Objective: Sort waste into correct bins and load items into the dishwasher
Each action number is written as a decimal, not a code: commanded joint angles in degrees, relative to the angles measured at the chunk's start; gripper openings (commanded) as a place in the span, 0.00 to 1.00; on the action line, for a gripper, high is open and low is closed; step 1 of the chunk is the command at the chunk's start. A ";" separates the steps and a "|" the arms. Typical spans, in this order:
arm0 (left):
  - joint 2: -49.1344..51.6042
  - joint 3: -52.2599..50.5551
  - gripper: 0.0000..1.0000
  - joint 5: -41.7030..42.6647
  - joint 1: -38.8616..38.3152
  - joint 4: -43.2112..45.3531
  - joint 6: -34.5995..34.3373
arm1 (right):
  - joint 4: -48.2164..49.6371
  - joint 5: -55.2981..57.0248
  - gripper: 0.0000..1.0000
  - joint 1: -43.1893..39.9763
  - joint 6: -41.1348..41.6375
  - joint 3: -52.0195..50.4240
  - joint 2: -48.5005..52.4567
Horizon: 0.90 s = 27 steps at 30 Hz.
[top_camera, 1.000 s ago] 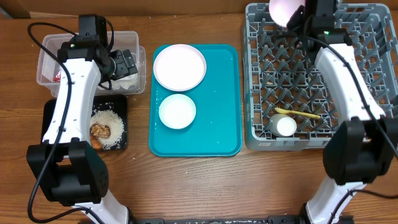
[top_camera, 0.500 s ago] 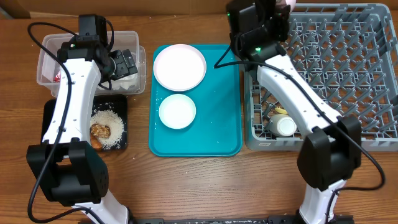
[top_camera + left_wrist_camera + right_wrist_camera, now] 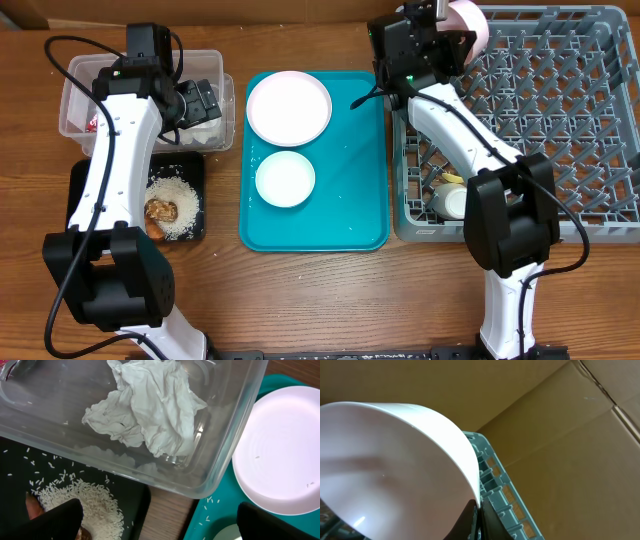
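My right gripper (image 3: 452, 32) is shut on the rim of a pale pinkish-white bowl (image 3: 472, 18) and holds it tilted above the back left corner of the grey dish rack (image 3: 600, 130). In the right wrist view the jaws (image 3: 479, 510) pinch the bowl's edge (image 3: 395, 460) over the rack's rim (image 3: 496, 480). My left gripper (image 3: 205, 100) is open and empty over the clear tub (image 3: 75, 85). Its fingers (image 3: 160, 520) hang above the tub's near wall. The crumpled napkin (image 3: 150, 410) lies in the tub, with the red wrapper (image 3: 92, 125). Rice (image 3: 85, 502) and a brown lump (image 3: 160, 210) lie on the black tray (image 3: 78, 190).
The teal tray (image 3: 355, 170) holds a pale-pink plate (image 3: 288, 107) and a small white bowl (image 3: 285, 178). A white cup (image 3: 458, 203) and a pale-yellow spoon (image 3: 452, 180) lie in the rack's front left corner, partly under my right arm. Cardboard stands behind the rack.
My right arm has swung left and turned the bowl, which stays over the rack's back left corner. The left arm has not moved.
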 commanded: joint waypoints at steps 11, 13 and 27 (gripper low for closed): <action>-0.39 1.07 1.00 -0.70 0.20 0.20 0.96 | 11.26 -1.97 0.04 0.17 -6.49 0.20 5.79; -0.39 1.07 1.00 -0.70 0.22 0.20 0.96 | 13.29 -1.95 0.04 0.17 -8.00 0.20 6.40; -0.39 1.07 1.00 -0.70 0.20 0.20 0.96 | 12.13 -1.75 0.33 3.85 -8.98 0.20 7.43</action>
